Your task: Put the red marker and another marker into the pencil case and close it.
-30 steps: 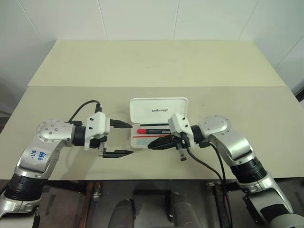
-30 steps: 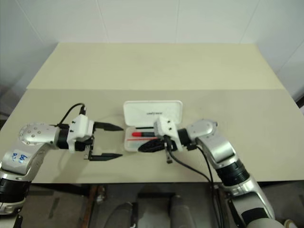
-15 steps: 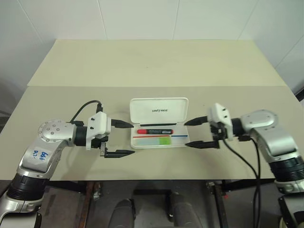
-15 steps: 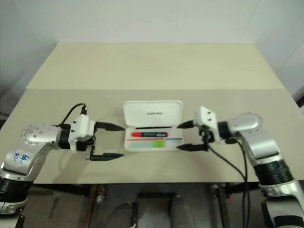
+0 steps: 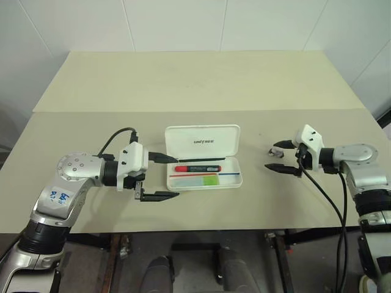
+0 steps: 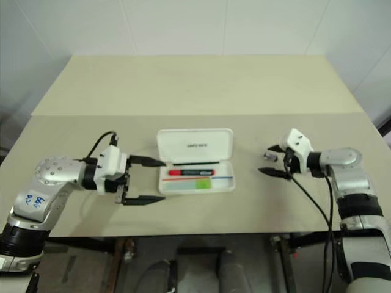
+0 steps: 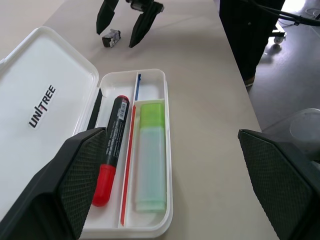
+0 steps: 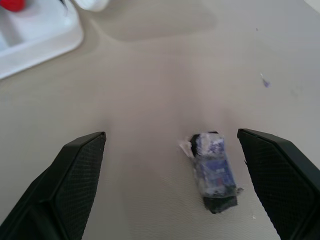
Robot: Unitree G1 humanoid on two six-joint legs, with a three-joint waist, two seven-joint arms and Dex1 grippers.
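The white pencil case (image 5: 203, 141) lies open in the middle of the table, its lid flat behind the tray. In the tray lie the red marker (image 5: 198, 168), black with a red cap, and in front of it the other marker (image 5: 202, 180), pale green with a lime cap. Open and holding nothing, my left gripper (image 5: 175, 177) hovers just left of the case; the upper finger's tip nears the case's left edge. My right gripper (image 5: 271, 156) is open well to the right of the case, its fingers on either side of a small wrapped object (image 8: 214, 172) on the table.
The table (image 5: 195, 85) is a broad beige surface with a seam across it behind the case. Its front edge runs close below both grippers. The left wrist view also shows the case tray (image 7: 155, 227) and the right gripper (image 7: 122, 30) beyond it.
My right gripper opened over the case tray and swung far to the right, leaving the green marker in the tray. The left gripper stayed about where it was.
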